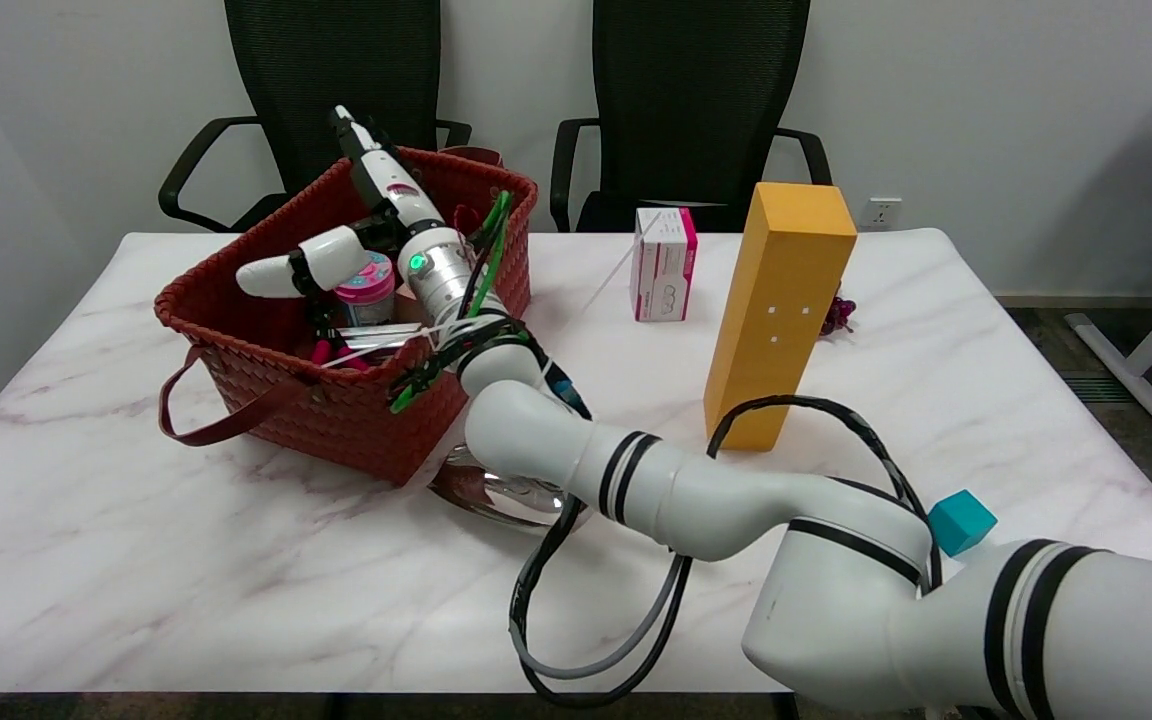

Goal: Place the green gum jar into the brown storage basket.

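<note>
The small round gum jar, teal-bodied with a pink lid, sits inside the brown-red woven storage basket, near the middle of its opening. The robot hand is over the basket with its fingers spread wide: one white finger reaches out to the picture's left just beside the jar's lid, and another points up toward the basket's far rim. Whether any finger touches the jar cannot be told, but none is seen wrapped around it. The basket stands on the white marbled table, its loop handle drooping over the near side. A shiny metal bowl lies just beside the basket's near corner, partly hidden under the white arm. Further right stand a pink-and-white carton and a tall yellow-orange block, with a small teal cube near the table's right edge.
</note>
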You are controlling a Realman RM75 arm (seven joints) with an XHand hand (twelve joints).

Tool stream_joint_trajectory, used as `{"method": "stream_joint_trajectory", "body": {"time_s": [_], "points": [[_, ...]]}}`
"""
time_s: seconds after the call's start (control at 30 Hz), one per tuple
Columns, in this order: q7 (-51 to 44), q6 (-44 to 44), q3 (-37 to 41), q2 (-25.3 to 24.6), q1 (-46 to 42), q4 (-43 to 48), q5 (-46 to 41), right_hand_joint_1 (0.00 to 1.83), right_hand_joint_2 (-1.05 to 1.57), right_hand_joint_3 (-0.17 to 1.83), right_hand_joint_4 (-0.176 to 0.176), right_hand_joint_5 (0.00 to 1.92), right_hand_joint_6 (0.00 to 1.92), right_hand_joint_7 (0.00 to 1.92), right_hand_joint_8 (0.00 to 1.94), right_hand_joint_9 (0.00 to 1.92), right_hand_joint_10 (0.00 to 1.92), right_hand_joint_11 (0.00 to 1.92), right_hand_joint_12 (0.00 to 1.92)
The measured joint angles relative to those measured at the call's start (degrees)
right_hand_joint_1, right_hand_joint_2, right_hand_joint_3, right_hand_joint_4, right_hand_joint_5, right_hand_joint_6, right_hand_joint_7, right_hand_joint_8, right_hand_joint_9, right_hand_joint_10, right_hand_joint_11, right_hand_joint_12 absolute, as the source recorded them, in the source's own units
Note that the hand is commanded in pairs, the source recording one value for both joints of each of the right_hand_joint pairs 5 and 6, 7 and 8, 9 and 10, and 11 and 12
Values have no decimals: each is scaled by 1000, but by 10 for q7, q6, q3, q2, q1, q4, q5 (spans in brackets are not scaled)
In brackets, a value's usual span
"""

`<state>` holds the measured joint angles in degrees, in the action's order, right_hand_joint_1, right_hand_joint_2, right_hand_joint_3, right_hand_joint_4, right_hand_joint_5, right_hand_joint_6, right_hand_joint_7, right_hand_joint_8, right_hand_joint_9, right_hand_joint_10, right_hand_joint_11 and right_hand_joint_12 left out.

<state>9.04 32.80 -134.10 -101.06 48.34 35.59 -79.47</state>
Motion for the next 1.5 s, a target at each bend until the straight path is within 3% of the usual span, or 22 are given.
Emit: {"method": "stream_joint_trajectory", "body": {"time_s": [0.37,0.93,1.5], "points": [[-18,28,4,13,-18,43,17,1176,232,958,0,55,55,0,0,5,5,0,0],[-145,174,14,72,-129,238,40,1158,601,1114,0,86,86,120,120,163,163,51,51],[-187,251,26,164,-258,415,51,1172,640,1187,0,87,87,154,154,178,178,56,56]]}}
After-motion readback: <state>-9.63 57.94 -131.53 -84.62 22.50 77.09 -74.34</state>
